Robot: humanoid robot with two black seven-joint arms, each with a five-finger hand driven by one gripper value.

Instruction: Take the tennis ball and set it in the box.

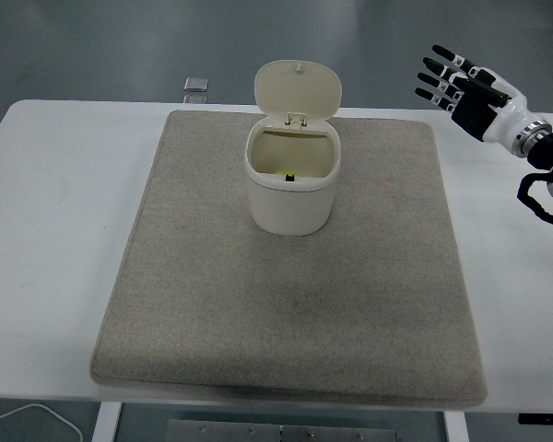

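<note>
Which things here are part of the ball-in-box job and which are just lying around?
Part of the job:
- cream box, lid up, standing on the mat
- tennis ball, only a yellow sliver showing inside the box
- right hand, fingers spread, holding nothing, at the table's far right

Just lying about:
- grey mat
- small grey object beyond the table
- white cable at bottom left
</note>
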